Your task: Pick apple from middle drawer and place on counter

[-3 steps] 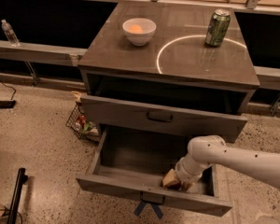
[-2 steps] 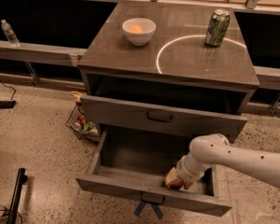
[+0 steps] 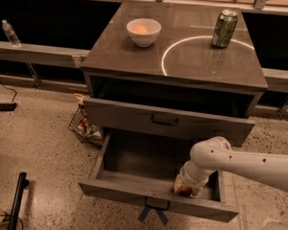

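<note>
The middle drawer [image 3: 134, 191], grey with blue crossed strips under its handle, is pulled wide open low in the camera view. My gripper [image 3: 184, 188] reaches down into its front right corner on the white arm [image 3: 245, 163]. A patch of the red-orange apple [image 3: 186, 192] shows right under the gripper, against the drawer's front wall; the gripper hides most of it. The counter [image 3: 129, 56], a dark glossy top with a thin white ring, lies above and behind.
A white bowl [image 3: 143, 31] holding a pale-orange fruit and a green can [image 3: 224, 28] stand on the counter. The upper drawer [image 3: 168, 121] sticks out a little above the open one. A wire basket [image 3: 84, 126] sits on the floor at the left. A water bottle [image 3: 9, 32] stands on the far ledge.
The gripper has shifted slightly right inside the drawer, staying over the apple. The drawer and the counter's items have not moved.
</note>
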`<state>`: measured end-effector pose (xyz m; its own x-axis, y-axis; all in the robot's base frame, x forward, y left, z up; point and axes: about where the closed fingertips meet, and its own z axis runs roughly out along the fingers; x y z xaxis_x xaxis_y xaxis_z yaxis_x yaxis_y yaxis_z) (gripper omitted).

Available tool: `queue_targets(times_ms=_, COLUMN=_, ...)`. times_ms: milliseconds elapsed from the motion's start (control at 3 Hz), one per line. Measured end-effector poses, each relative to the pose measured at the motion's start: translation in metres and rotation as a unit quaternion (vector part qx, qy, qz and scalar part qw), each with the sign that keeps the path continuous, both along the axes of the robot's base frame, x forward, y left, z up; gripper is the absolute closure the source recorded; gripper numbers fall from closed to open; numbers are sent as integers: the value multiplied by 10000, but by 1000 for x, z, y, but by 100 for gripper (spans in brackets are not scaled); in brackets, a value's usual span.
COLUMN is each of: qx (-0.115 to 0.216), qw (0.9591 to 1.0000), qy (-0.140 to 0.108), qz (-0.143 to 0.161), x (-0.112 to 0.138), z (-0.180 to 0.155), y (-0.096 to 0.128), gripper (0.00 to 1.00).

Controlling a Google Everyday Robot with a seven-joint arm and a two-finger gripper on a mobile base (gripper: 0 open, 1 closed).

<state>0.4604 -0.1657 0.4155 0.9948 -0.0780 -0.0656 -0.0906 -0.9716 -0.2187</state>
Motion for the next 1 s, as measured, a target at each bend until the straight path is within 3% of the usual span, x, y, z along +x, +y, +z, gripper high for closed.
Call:
queue_targets(times_ms=333, qx=-96, qw=9998, qy=83, qz=124, x=0, z=-7, y=5, gripper=82)
queue_targets(times_ms=1000, qx=-29, qw=9997, qy=35, qz=244, x=8, z=-7, y=12, gripper=36)
